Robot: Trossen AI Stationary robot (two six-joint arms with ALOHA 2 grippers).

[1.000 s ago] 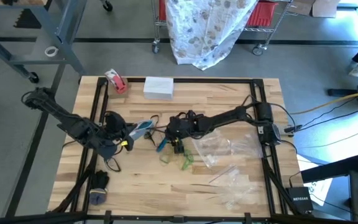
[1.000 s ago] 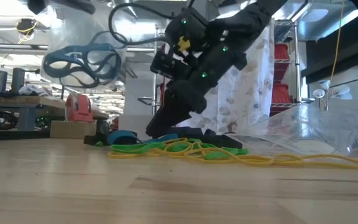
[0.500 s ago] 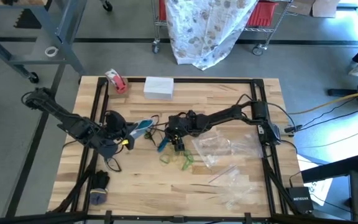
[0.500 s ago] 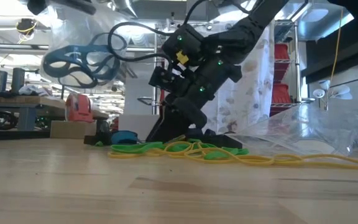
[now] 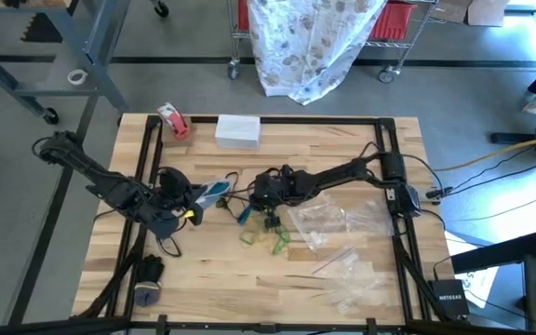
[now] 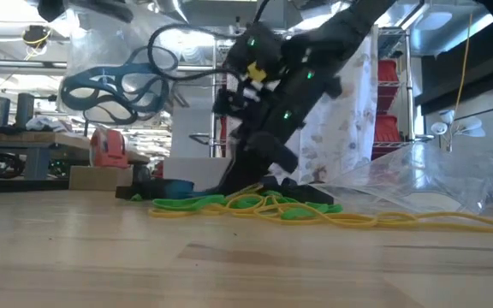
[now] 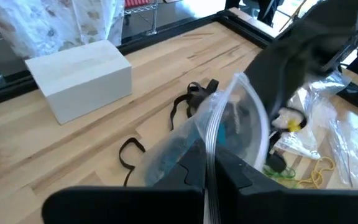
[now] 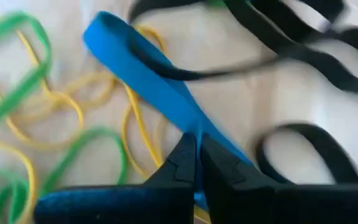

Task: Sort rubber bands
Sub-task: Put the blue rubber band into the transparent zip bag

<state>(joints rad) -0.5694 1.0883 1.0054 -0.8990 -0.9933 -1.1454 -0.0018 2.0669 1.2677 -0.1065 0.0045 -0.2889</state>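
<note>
The right gripper [image 8: 196, 149] is pinching a blue rubber band [image 8: 148, 81], which is trailing from its fingertips over the rubber bands [image 6: 255, 205].

the tabletop [image 5: 249, 279] is pale wood, smooth and matt, its planks showing grain; the rubber bands [image 8: 148, 87] look like matt, floppy elastic, flat in blue and black, thin in yellow and green; the bag [image 7: 241, 124] is clear, glossy plastic film with a ribbed seal; the box [image 7: 79, 74] looks like matt white card; the fingers [image 8: 185, 162] are dark matt plastic
</note>
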